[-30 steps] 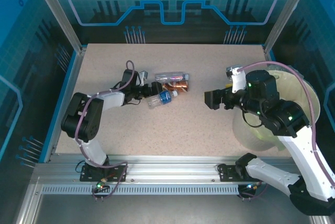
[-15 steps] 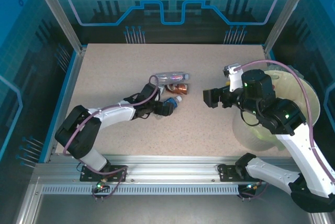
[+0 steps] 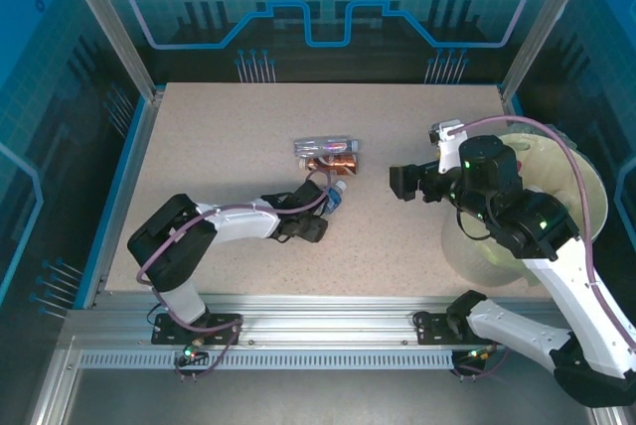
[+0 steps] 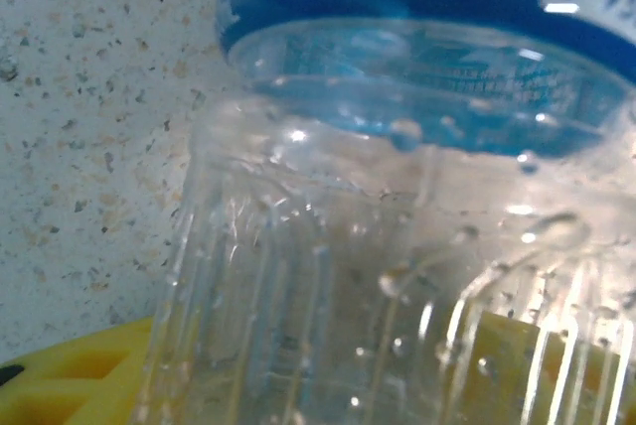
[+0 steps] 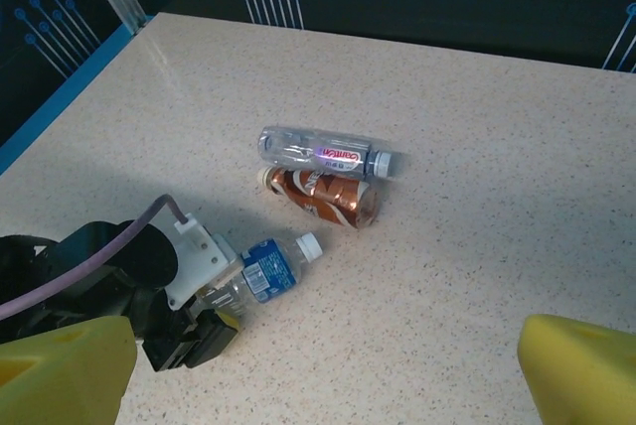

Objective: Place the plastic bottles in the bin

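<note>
Left fingers (image 4: 60, 385) showed as yellow pads at the bottom of the wrist view, one at the lower left and one seen through the clear plastic at the lower right. They sat on either side of the blue-label bottle (image 4: 397, 246), at its clear bottom end. Could not tell whether they were squeezing it or just around it. From above, the left gripper (image 3: 318, 214) was just below centre frame, with the bottle (image 3: 333, 197) lying on the table (image 3: 219, 127), white cap pointing to the upper right.

Right fingers (image 5: 581, 365) were spread wide, pads in the two bottom corners of the wrist view, nothing between them. The right gripper (image 3: 400, 185) hung right of centre, facing left toward the bottles and well apart from them.

Two more bottles lay side by side, touching, just above the blue-label one: a clear bottle (image 5: 323, 152) with a pink label, and a brown bottle (image 5: 323, 195) below it.

The bin (image 3: 571, 182), pale yellow-green, sat at the right edge of the top view, partly hidden by the right arm.
</note>
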Motion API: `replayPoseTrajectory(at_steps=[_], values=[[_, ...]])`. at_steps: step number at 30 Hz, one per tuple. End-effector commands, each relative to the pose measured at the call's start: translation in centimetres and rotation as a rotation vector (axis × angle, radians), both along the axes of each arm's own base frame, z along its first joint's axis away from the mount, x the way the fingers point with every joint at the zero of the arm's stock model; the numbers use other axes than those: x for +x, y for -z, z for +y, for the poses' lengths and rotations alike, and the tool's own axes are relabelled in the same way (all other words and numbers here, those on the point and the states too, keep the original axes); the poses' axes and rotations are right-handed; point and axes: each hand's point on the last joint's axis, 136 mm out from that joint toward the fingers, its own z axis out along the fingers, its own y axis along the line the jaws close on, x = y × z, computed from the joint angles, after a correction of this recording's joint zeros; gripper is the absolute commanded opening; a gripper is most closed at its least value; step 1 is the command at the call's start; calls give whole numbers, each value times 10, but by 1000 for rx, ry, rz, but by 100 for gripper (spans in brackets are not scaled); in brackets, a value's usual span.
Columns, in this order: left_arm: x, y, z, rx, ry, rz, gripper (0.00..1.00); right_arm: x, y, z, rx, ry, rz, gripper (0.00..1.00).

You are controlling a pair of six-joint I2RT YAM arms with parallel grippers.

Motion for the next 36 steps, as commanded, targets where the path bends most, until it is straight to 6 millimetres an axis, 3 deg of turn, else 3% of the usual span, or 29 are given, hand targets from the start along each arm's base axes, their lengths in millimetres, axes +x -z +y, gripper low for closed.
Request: replayPoseTrajectory(at_steps=[1, 6, 13, 22, 26, 31, 36], values=[[0, -1, -2, -3, 4, 5, 55, 1, -7, -1, 37, 26, -48, 100], [3, -33, -18, -149, -18, -40, 51, 4, -3, -4, 68, 57, -66, 100], [5, -117, -47, -439, 27, -154, 48, 9, 0, -8, 72, 96, -82, 100], [-6, -214, -76, -831, 154, -194, 46, 5, 5, 25, 128, -75, -66, 100], [-17, -260, -90, -1021, 254, -201, 46, -1, 2, 52, 222, -213, -60, 100], [-34, -288, -105, -1157, 383, -177, 44, 2, 2, 79, 317, -311, -52, 100], [-47, -300, -112, -1220, 472, -169, 43, 29, 4, 81, 389, -196, -41, 100]])
